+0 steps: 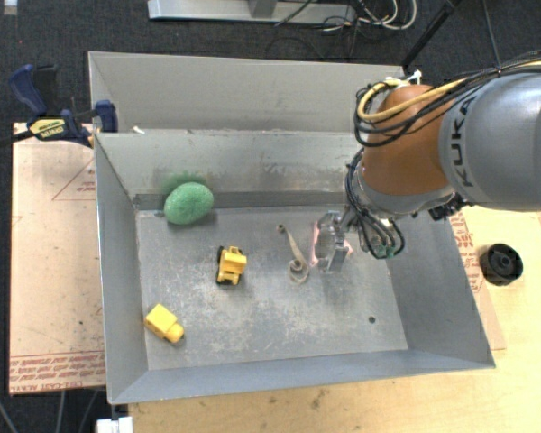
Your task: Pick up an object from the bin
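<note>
Camera view: claw (pixel 332 247) beside grey tool (pixel 295 260)

Dark, speckled carpet (pixel 72 7) covers the floor across the top and down the left side. At the top, the flat grey metal foot (pixel 252 5) of a stand lies on it, with a tangle of pale and dark cables (pixel 383 3) just to its right. A pale wooden bench (pixel 388 404) runs along the bottom. A round black knob (pixel 502 264) rests at the right. The light is soft and even.
</note>
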Motion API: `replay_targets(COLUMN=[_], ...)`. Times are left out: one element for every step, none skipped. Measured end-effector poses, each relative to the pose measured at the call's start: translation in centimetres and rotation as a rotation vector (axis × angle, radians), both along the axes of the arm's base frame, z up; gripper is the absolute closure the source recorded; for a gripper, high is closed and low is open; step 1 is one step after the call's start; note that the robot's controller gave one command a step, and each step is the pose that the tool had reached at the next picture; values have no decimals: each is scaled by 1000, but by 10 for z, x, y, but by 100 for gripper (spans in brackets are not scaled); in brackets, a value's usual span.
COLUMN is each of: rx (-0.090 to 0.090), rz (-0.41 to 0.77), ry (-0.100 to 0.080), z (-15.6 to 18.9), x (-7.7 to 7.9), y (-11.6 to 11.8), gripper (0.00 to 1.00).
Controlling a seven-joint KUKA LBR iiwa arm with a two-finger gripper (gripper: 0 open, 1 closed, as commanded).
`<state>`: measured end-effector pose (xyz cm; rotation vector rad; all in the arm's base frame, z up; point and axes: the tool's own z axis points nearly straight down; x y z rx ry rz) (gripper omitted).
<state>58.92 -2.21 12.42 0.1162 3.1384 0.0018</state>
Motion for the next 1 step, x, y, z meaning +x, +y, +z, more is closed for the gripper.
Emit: replay_targets(rx=[0], rz=[0], ry=[0], z=[0], x=[0], y=[0], gripper=[100])
